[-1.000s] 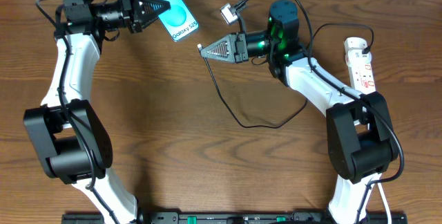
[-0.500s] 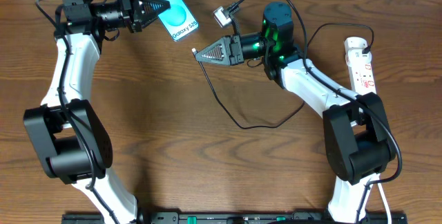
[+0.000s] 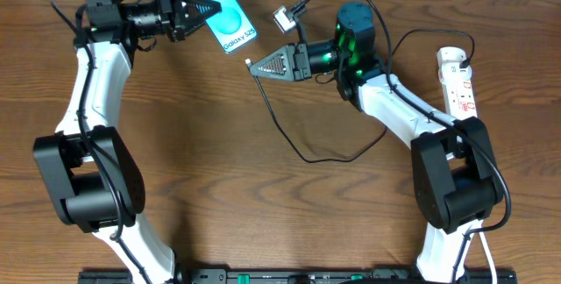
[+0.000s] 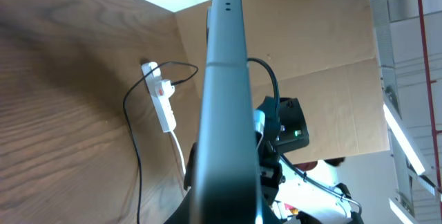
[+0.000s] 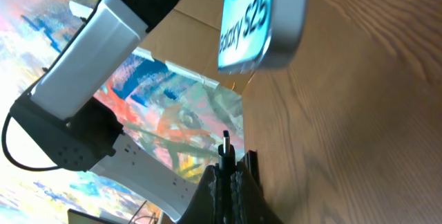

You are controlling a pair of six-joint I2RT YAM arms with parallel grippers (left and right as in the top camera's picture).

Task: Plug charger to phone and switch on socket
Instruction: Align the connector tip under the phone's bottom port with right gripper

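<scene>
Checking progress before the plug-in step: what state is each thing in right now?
phone: held aloft, not plugged in
charger: connector tip held, apart from the phone
socket: untouched, switch position unreadable
left gripper: shut on the phone
right gripper: shut on the charger

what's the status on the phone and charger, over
Left gripper shut on the phone. Right gripper shut on the charger, tip short of the phone, not plugged. Socket untouched at far right. Nothing between tip and phone.

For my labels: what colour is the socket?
The socket is white with red markings, clearest in the overhead view.
</scene>
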